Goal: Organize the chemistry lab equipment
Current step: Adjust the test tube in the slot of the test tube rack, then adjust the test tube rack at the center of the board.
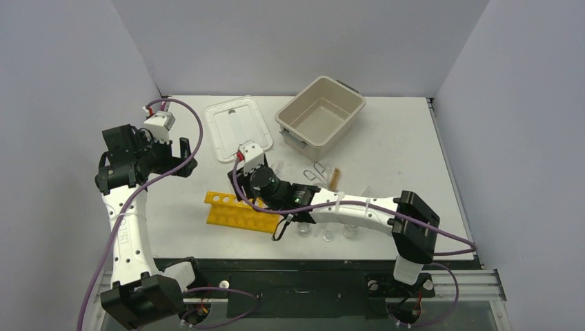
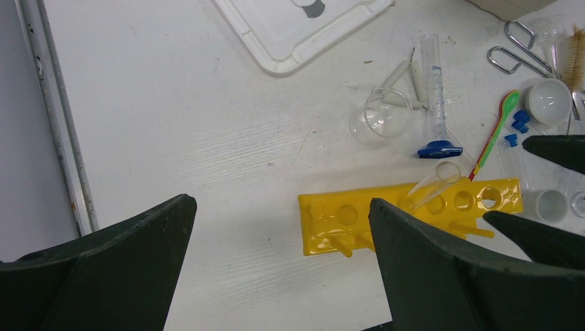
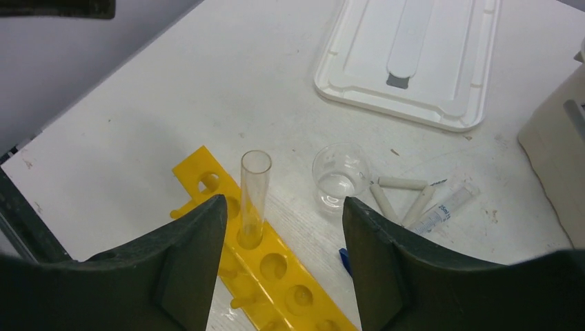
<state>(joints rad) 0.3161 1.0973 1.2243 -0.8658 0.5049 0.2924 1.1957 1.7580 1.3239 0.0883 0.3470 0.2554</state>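
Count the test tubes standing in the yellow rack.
1: a clear test tube stands in a hole near one end of the yellow rack. Part of the rack is covered, so more may be hidden.

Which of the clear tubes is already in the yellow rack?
The plain test tube, set in a hole of the yellow rack; the blue-based graduated cylinder lies flat on the table.

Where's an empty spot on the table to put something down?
Bare table lies left of the yellow rack, in front of the white lid, and right of the beige tub. Between rack and tub it is crowded: beaker, measuring cylinder, tongs.
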